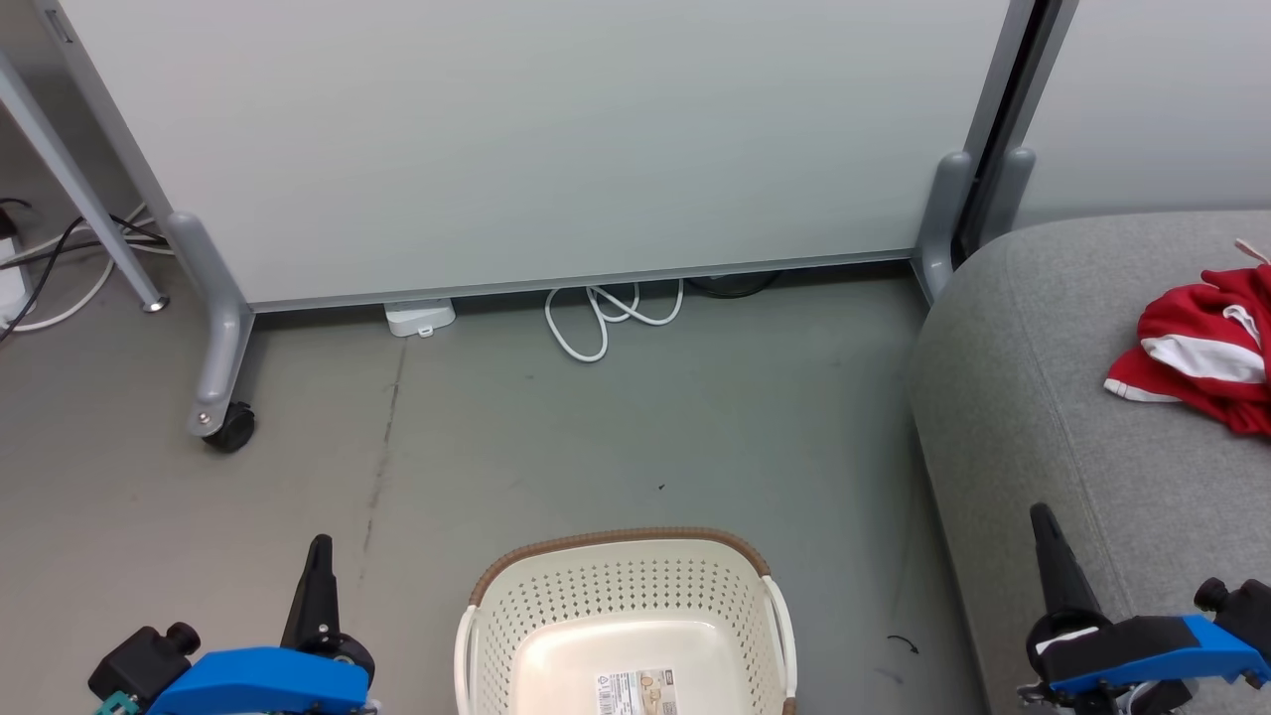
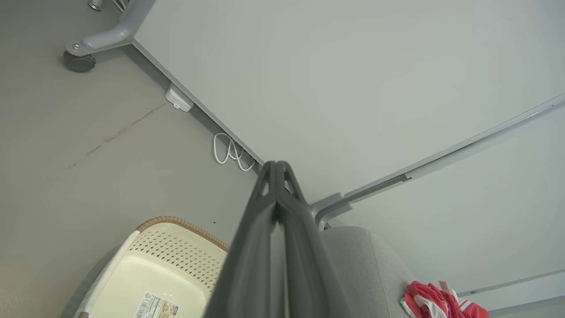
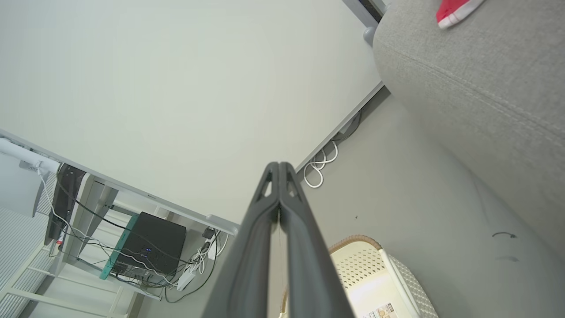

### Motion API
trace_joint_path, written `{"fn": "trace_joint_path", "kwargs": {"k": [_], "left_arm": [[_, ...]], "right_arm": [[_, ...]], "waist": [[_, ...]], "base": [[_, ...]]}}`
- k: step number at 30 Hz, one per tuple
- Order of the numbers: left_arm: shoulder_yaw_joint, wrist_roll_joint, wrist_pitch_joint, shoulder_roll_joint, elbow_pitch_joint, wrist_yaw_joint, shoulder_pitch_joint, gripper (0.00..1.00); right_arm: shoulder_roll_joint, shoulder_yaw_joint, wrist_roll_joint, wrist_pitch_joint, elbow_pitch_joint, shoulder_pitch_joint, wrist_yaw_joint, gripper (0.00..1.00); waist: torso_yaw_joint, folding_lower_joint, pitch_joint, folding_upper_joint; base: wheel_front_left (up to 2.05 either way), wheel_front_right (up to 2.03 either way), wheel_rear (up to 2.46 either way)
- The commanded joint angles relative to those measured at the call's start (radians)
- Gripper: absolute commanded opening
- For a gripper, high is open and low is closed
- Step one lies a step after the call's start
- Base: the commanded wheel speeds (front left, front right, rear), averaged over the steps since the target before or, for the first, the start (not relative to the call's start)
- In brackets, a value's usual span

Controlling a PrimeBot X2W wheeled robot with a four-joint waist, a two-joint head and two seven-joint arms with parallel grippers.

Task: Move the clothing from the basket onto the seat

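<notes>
The cream basket (image 1: 626,596) with its brown rim stands on the floor at bottom centre; what I see of its inside holds just a label. It also appears as the basket (image 2: 167,260) and the basket (image 3: 388,274) in the wrist views. Red clothing (image 1: 1206,348) with white bands lies crumpled on the grey seat (image 1: 1053,397) at the right edge; the clothing (image 2: 435,302) and clothing (image 3: 457,9) show on the seat (image 2: 366,269), seat (image 3: 476,79). My left gripper (image 1: 320,546) is shut and holds nothing, left of the basket. My right gripper (image 1: 1043,516) is shut and bare, over the seat's front edge. Both fingertip pairs, left gripper (image 2: 276,165) and right gripper (image 3: 279,165), are pressed together.
A white partition panel (image 1: 536,139) on grey castor feet (image 1: 223,422) stands behind the floor. A white cable coil (image 1: 611,318) and a small white box (image 1: 419,318) lie at its base. More cables (image 1: 60,258) and a table leg (image 1: 79,189) are at far left.
</notes>
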Motion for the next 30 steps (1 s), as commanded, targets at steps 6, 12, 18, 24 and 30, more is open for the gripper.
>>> {"fn": "trace_joint_path", "kwargs": {"k": [6,12,18,24,30], "left_arm": [[0.021,-0.085,0.024,-0.001,-0.024,-0.001,-0.035,0.00],[0.033,-0.146,0.041,-0.002,-0.032,-0.001,-0.041,0.00],[0.044,-0.204,0.057,-0.004,-0.039,-0.001,-0.047,0.00],[0.054,-0.250,0.071,-0.005,-0.045,-0.001,-0.052,0.00],[0.065,-0.301,0.086,-0.007,-0.052,-0.002,-0.057,0.00]], "right_arm": [[-0.006,-0.006,0.095,0.019,-0.019,-0.030,0.000,0.00],[-0.007,-0.009,0.161,0.034,-0.023,-0.033,0.000,0.00],[-0.007,-0.011,0.224,0.046,-0.026,-0.037,0.000,0.00],[-0.008,-0.014,0.273,0.057,-0.028,-0.040,0.001,0.00],[-0.008,-0.016,0.330,0.070,-0.031,-0.043,0.001,0.00]], "waist": [[-0.004,-0.0001,-0.001,-0.0001],[-0.008,-0.0001,-0.003,-0.0001],[-0.011,-0.0001,-0.004,-0.0001],[-0.014,-0.0001,-0.005,-0.0001],[-0.018,-0.0001,-0.006,-0.0001]], "base": [[0.00,0.00,0.00],[0.00,0.00,0.00],[0.00,0.00,0.00],[0.00,0.00,0.00],[0.00,0.00,0.00]]}}
